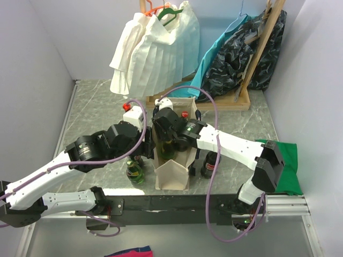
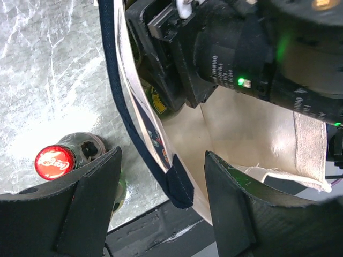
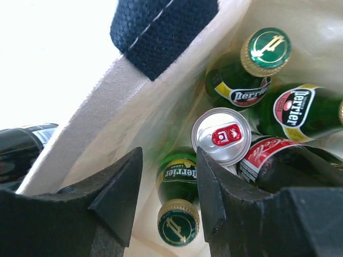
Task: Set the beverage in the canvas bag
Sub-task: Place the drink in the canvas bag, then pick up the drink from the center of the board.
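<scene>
The cream canvas bag (image 1: 172, 170) stands upright at the table's near middle, with navy handles (image 2: 177, 184). My right gripper (image 3: 169, 160) is open inside the bag's mouth (image 1: 167, 140). A green Perrier bottle (image 3: 179, 206) stands between its fingers; the left finger is clear of it. More Perrier bottles (image 3: 249, 69), a silver can (image 3: 221, 135) and a cola bottle (image 3: 278, 160) are in the bag. My left gripper (image 2: 162, 160) is open and straddles the bag's left wall and handle (image 1: 143, 152).
Outside the bag stand a red-capped bottle (image 2: 55, 161), a green bottle (image 1: 135, 171) to the left and a dark bottle (image 1: 210, 163) to the right. A white pleated garment (image 1: 155, 48) and a wooden rack (image 1: 257, 59) are behind. A green cloth (image 1: 286, 166) lies at the right.
</scene>
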{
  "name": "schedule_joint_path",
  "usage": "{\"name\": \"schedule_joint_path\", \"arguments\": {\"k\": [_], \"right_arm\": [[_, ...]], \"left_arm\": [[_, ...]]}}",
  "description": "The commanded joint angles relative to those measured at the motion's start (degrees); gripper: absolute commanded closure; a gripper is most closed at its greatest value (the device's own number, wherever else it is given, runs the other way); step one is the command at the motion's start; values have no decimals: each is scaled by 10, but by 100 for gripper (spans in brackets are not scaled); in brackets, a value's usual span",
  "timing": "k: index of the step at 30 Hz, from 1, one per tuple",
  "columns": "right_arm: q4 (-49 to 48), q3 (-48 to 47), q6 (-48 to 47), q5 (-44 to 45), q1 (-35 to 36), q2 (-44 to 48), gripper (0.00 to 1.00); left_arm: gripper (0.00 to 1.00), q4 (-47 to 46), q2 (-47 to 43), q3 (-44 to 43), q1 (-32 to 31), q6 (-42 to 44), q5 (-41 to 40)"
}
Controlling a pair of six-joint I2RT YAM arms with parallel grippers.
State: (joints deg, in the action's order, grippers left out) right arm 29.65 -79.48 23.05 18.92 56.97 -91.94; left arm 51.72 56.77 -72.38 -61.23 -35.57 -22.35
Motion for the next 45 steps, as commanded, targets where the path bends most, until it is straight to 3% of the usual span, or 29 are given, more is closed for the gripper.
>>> {"name": "schedule_joint_path", "arguments": {"k": [1, 15, 24, 31, 39, 45], "right_arm": [[-2, -29, -4, 21, -3, 40, 47], [13, -53, -20, 92, -3, 117, 44], [-13, -27, -19, 144, -4, 200, 36], [-15, -2, -28, 210, -8, 252, 27], [-64, 63, -30, 267, -9, 339, 11], [-37, 60, -27, 288, -10, 347, 7]], "left_arm": [[31, -15, -10, -5, -4, 8, -9], [26, -8, -37, -14, -3, 8, -67], [11, 5, -76, 4, -4, -21, -131], [1, 89, -70, -6, -4, -99, -216], [4, 193, -67, -10, -4, -207, -288], [4, 231, -76, -3, -3, -256, -305]]}}
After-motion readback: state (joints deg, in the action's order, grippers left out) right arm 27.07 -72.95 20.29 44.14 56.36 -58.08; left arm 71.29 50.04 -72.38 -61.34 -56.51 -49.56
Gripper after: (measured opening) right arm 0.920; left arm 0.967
